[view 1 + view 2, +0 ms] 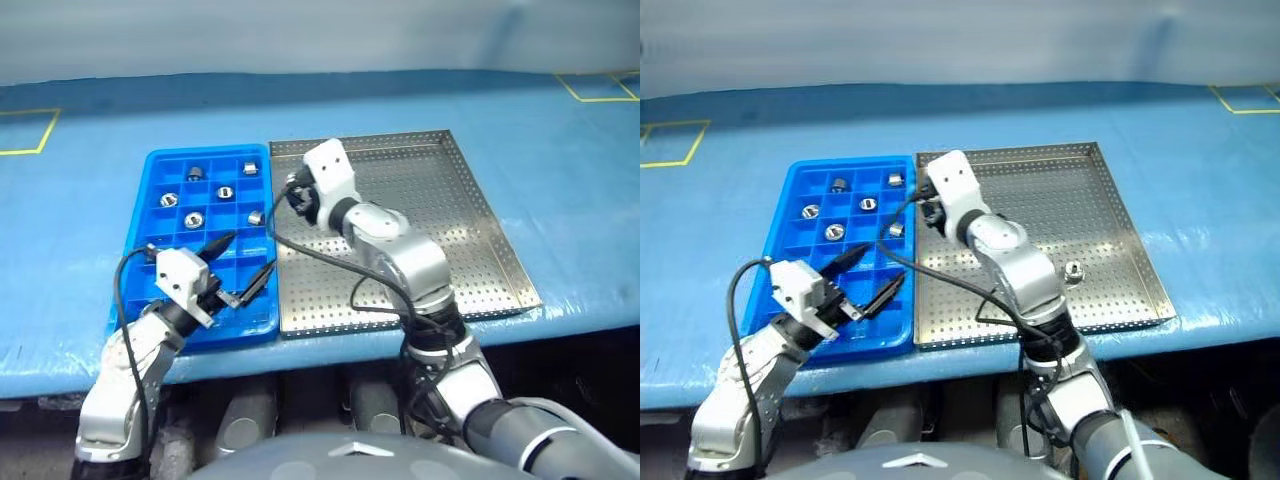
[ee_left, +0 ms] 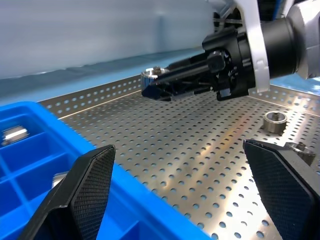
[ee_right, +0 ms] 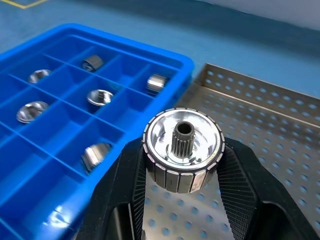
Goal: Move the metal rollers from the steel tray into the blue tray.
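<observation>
Step in hand: carrying one roller over to the blue tray. Right gripper (image 3: 182, 165) is clenched on a metal roller (image 3: 183, 150), both fingers pressed on its ribbed sides, held above the far-left corner of the steel tray (image 1: 1120, 230), just beside the blue tray (image 1: 800, 245)'s right wall. Left gripper (image 1: 868, 277) is spread wide and empty, hovering over the near end of the blue tray.

Blue tray already has six rollers in its far compartments, e.g. one at (image 1: 195, 172); near compartments look free. On the steel tray, one loose roller (image 1: 1073, 270) lies right of the right arm; a second (image 2: 299, 148) shows by the right fingertip in the left wrist view.

Next move, as I judge it: shift the held roller left over a free compartment, lower, release. Needs clearing the blue rim and divider walls, and staying off the left gripper.
</observation>
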Robot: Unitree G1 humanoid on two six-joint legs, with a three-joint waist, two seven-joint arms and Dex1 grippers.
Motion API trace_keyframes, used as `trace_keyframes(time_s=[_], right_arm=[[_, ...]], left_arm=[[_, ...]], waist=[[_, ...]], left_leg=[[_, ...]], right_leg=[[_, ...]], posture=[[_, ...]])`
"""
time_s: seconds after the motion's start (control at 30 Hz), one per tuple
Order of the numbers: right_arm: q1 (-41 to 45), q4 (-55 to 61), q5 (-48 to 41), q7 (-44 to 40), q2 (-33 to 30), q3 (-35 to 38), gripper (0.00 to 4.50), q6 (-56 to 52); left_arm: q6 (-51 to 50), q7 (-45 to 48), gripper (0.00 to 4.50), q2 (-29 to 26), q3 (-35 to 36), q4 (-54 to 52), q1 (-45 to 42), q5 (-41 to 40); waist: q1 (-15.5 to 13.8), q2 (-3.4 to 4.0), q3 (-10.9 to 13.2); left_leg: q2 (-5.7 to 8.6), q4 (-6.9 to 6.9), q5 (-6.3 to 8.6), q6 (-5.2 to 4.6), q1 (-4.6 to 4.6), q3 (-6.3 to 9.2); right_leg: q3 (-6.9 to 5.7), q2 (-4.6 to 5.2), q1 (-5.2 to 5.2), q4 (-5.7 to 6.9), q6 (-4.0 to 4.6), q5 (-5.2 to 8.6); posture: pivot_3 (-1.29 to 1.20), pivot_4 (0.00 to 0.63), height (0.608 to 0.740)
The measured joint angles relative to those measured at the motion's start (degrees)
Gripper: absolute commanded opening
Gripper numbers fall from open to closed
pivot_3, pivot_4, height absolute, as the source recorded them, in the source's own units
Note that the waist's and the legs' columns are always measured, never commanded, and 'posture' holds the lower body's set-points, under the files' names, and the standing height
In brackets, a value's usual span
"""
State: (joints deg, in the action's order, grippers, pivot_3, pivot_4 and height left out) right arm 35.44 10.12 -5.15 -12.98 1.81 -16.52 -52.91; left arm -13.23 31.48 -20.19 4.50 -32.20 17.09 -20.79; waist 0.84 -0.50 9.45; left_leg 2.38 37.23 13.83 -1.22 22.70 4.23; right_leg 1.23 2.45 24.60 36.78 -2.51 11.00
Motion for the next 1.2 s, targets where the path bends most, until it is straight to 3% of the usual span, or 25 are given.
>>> trace_keyframes(time_s=[0.43,1.0,1.2], right_arm=[[2.7,-20.8,0.9,-9.0,4.6,-10.0,1.7,11.8],[2.0,-24.3,2.1,-10.4,4.5,-7.8,1.7,13.0],[1.5,-22.7,2.2,-10.5,4.2,-7.8,3.61,12.3]], left_arm=[[2.7,-4.3,4.5,2.1,5.2,-9.0,15.4,-1.2],[1.2,-4.5,4.5,0.7,3.9,-9.4,10.8,-3.5],[0.1,-3.5,4.5,-0.6,3.8,-9.3,8.9,-4.7]], waist=[[-6.1,-0.02,0.0],[-6.8,-0.01,0.0],[-6.6,-0.01,0.0]], left_leg=[[0.0,-0.14,-0.05,0.19,0.01,0.37],[-0.02,-0.19,-0.16,0.39,-0.01,0.49],[0.0,-0.19,-0.18,0.41,-0.01,0.57]], right_leg=[[-0.44,-0.02,-0.02,-0.06,0.32,0.54],[-0.54,-0.08,-0.05,0.03,0.38,0.59],[-0.58,-0.08,-0.07,0.01,0.4,0.6]], posture=[[0.37,0.15,0.74],[0.29,0.15,0.74],[0.25,0.15,0.74]])
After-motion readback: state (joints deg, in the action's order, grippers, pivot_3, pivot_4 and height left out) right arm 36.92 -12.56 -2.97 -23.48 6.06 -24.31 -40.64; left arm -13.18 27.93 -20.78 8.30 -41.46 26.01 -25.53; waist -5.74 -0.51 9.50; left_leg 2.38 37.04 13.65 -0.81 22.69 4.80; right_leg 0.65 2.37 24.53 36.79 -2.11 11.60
